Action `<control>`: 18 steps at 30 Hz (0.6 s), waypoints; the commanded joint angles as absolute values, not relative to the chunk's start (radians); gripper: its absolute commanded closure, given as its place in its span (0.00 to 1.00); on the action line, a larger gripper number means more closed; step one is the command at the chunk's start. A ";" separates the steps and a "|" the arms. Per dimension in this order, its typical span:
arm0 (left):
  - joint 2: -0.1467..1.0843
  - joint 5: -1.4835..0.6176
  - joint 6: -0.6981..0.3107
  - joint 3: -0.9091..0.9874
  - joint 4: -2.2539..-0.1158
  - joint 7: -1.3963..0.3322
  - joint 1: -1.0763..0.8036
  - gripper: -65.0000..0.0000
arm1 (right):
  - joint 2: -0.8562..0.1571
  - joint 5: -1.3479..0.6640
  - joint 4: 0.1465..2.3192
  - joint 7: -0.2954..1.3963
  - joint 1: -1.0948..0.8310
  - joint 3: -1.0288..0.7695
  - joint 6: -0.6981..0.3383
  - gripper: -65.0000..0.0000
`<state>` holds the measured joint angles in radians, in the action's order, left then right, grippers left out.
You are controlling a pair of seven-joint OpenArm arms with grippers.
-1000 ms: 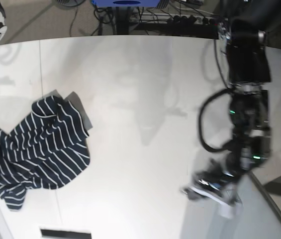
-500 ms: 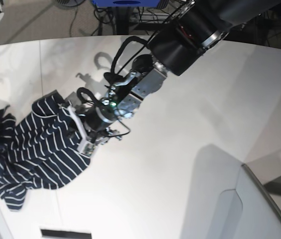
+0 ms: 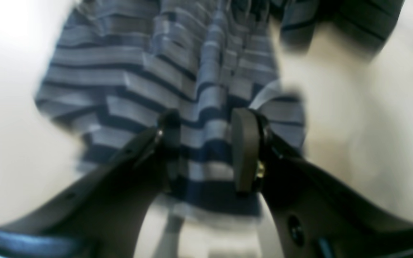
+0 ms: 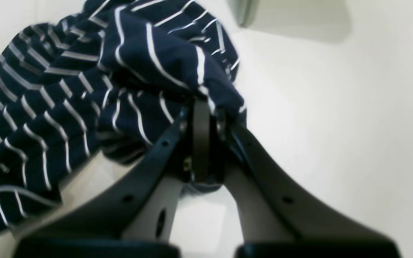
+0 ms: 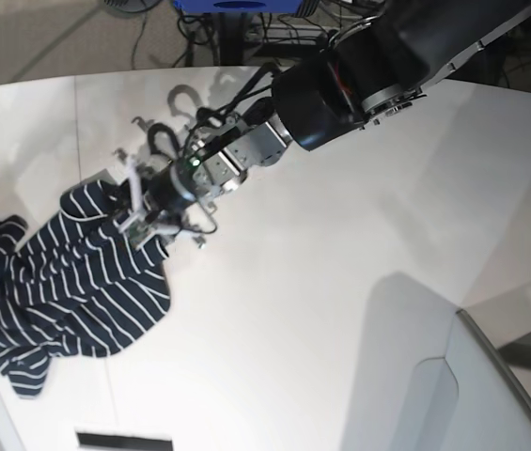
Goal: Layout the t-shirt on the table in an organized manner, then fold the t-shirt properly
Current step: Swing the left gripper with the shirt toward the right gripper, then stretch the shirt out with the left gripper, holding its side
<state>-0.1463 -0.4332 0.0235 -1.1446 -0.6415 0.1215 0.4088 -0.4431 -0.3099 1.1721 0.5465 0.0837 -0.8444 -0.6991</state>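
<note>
The t-shirt, navy with thin white stripes, lies crumpled at the left of the white table. My left arm reaches across from the far right. Its left gripper sits at the shirt's upper right edge. In the left wrist view the left gripper is open, its fingers apart, with blurred striped t-shirt fabric between and beyond them. In the right wrist view the right gripper is shut on a bunched fold of the t-shirt, lifted off the table. The base view does not show the right gripper.
A dark strip lies at the table's near edge. A raised white panel stands at the near right. Cables and a blue base sit beyond the far edge. A grey object shows behind the shirt.
The left arm has swung from the table's right side over to the shirt's upper right edge, and its jaws have parted. The shirt's left end has been drawn up and back.
</note>
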 commanded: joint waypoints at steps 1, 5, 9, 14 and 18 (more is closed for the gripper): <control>-0.157 -0.435 0.031 -1.150 -0.610 0.180 0.429 0.64 | -0.458 -0.320 1.187 0.526 0.094 -0.848 -0.698 1.00; -0.157 -0.435 0.031 -1.155 -0.526 0.222 0.437 0.64 | -0.433 -0.320 1.187 0.524 0.047 -0.848 -0.698 1.00; -0.157 -0.435 0.033 -1.106 -0.556 0.216 0.433 0.65 | -0.432 -0.320 1.089 0.524 0.044 -0.857 -0.698 1.00; -0.157 -0.427 0.033 -1.046 -0.555 0.127 0.426 0.65 | -0.432 -0.321 0.993 0.476 0.039 -0.857 -0.582 1.00; -0.134 -0.427 0.033 -1.041 -0.555 0.110 0.426 0.65 | -0.440 -0.321 0.929 0.377 0.039 -0.855 -0.567 1.00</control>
